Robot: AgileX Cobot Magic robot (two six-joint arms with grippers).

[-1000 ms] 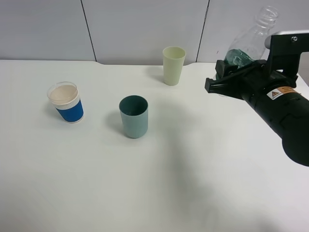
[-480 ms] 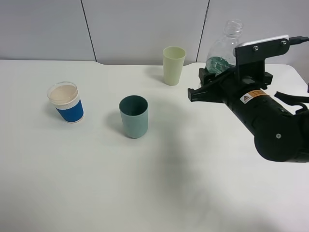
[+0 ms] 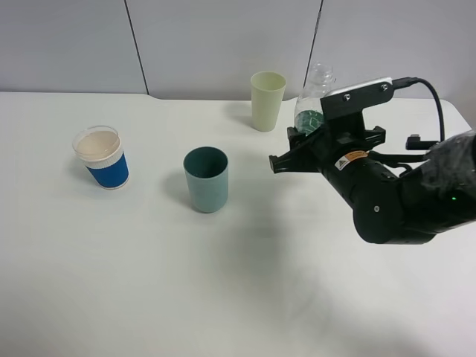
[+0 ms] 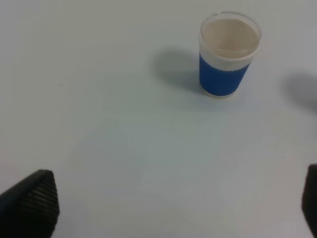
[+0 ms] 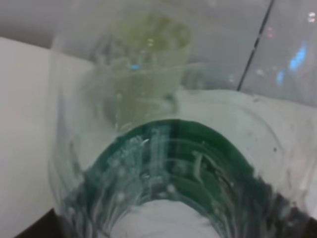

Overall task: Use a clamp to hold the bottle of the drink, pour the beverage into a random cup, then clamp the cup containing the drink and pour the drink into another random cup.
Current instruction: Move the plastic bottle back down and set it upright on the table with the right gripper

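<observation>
The left claw [image 4: 171, 206] shows only in its own wrist view, as two dark fingertips [image 4: 30, 201] at opposite edges. They are spread as wide as they go, with nothing between them but bare white surface [image 3: 149, 282]. The blue cup [image 4: 229, 54] stands upright ahead of it and well apart from it.

In the high view, the blue cup [image 3: 102, 158] is furthest left, with its white rim up and its cream inside showing. The teal tumbler [image 3: 206, 179] stands right of it, nearer the middle, upright with its mouth open upward. It is apart from every other thing. Further back and to the right stands the pale cup [image 3: 267, 100], upright near the surface's far edge.

The bottle [image 3: 312, 100] is just right of the pale cup and does not touch it. Its long axis is close to vertical. The neck points up and the top leans a little to the right and away from the tumbler. Its base is hidden behind the right claw [image 3: 297, 145]. The claw is closed tight on the lower body at the green label, with its black fingers pointing left toward the tumbler. The tumbler is well clear of the bottle, to its lower left.

In the right wrist view, the bottle [image 5: 163, 148] fills the picture. The green label is nearest the lens, and the pale cup shows blurred through the clear plastic above it.
</observation>
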